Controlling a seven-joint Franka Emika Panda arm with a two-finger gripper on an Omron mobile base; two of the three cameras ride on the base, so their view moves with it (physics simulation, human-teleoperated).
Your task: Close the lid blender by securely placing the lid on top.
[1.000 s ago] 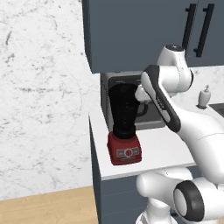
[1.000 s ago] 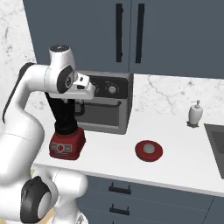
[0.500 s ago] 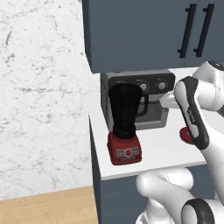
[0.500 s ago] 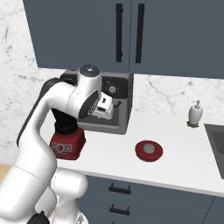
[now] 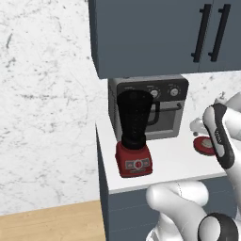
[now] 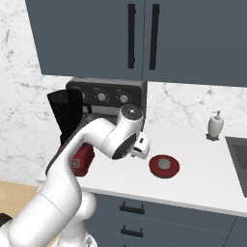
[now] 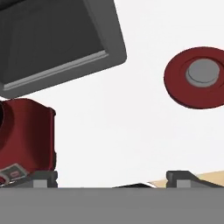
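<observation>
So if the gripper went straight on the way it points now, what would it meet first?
Probably bare white countertop: the open gripper looks down between the boxy red blender base and the round red lid with its grey knob, which sits off to one side. Depth is unclear.

— Where does the blender stand?
— On the counter, near its left end, just in front of the toaster oven.
— And the lid?
— Flat on the counter, to the right of the blender and well apart from it.
— Anything else?
— A soap bottle farther right, by the back wall; cabinets hang above.
</observation>
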